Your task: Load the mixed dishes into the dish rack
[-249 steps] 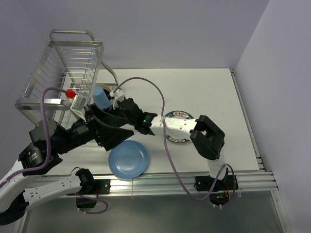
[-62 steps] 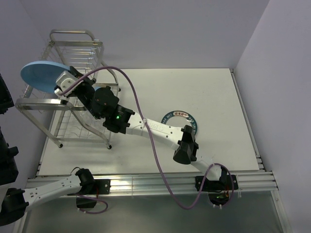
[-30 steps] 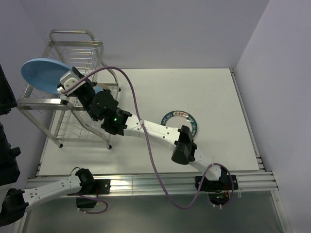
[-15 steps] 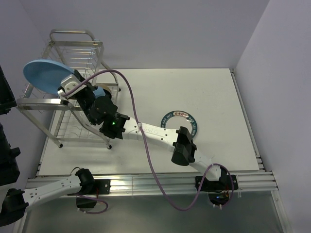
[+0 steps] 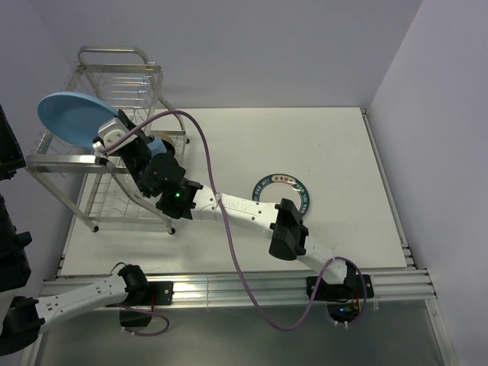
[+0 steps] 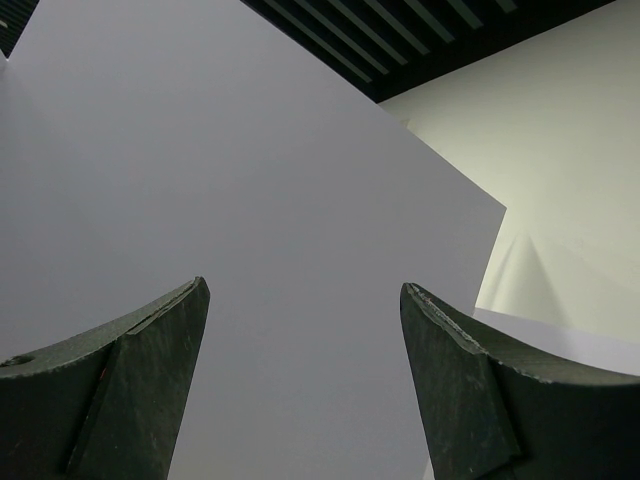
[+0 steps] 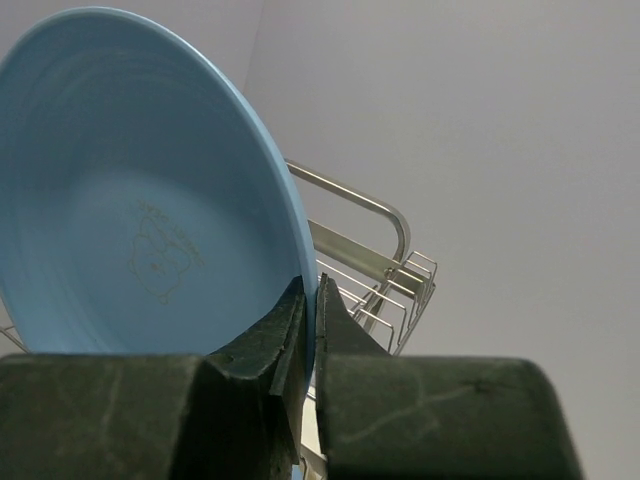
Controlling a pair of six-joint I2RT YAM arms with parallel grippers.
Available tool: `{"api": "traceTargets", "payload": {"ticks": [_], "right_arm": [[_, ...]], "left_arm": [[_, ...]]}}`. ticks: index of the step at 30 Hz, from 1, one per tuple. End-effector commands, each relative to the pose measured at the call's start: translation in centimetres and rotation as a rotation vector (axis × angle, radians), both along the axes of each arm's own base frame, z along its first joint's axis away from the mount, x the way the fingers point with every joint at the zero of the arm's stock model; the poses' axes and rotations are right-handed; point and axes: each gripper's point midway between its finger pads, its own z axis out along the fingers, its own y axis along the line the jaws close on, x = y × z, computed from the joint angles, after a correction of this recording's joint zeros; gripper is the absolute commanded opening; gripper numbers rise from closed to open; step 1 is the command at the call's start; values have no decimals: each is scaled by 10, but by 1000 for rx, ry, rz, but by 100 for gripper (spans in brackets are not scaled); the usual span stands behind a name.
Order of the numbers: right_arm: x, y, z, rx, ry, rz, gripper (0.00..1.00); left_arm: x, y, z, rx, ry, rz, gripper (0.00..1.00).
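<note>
The light-blue plate (image 5: 70, 116) is held on edge above the left part of the dish rack (image 5: 114, 51), a tall silver wire frame at the table's far left. My right gripper (image 5: 109, 137) is shut on the plate's rim. In the right wrist view the fingers pinch the plate (image 7: 130, 200) at its lower right edge, with the rack's wires (image 7: 372, 268) behind. My right gripper (image 7: 310, 282) shows no gap beyond the rim. A light-blue cup (image 5: 155, 144) peeks out by the rack. The white plate with dark-blue rim (image 5: 280, 185) lies mid-table. My left gripper (image 6: 300, 290) is open and empty, facing a wall.
The right arm stretches diagonally from its base (image 5: 339, 288) across the table to the rack, and its purple cable (image 5: 206, 164) loops above it. Dark parts of the left arm (image 5: 9, 229) stand at the left edge. Walls close the back and right sides.
Over the last second the plate and right gripper have shifted slightly to the right above the rack. Earlier the plate lay on the table near the front.
</note>
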Motion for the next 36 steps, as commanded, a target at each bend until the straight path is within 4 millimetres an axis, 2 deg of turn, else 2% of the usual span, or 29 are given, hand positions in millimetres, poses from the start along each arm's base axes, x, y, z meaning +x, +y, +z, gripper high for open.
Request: {"api": "traceTargets", "payload": {"ticks": [1,4,6,8,11,16,21,26,30,31,32,34,35,36], "right_arm": [[7,0,-25,-96,32,-66,8],[8,2,-27,-105,27,-66,13],[8,6,-30,-118,25,-57,22],[7,9,-34,-124,25,-49,24],[8,9,-31,-110,25,-48,34],[8,9,-25,-95,19,-36,42],[8,2,-15,-56,24,-38,61],[5,-7,-4,-16,32,-27,68],[0,-11,5,2,38,-1,69],[-3,-17,15,20,37,8,69],[-5,-12,9,7,52,42,70],[-10,-20,21,49,64,69,70],[-11,-18,16,34,79,79,70],[-15,-17,19,29,78,111,70]], "left_arm": [[-5,10,0,-17,-6,11,83],[-4,10,-1,-15,-2,13,83],[-5,11,-1,-15,-4,12,83],[-4,10,-1,-13,-3,14,83],[-4,10,-2,-12,-1,15,83],[-5,11,-1,-11,-1,17,83],[-3,10,-2,-9,4,21,83],[2,5,-5,9,26,24,84],[8,0,-6,32,60,31,84],[10,-2,-4,36,70,32,84],[13,-4,-6,51,87,35,84],[18,-8,-6,62,109,38,84],[20,-11,-7,67,118,35,84],[21,-13,-9,80,128,35,84]]}}
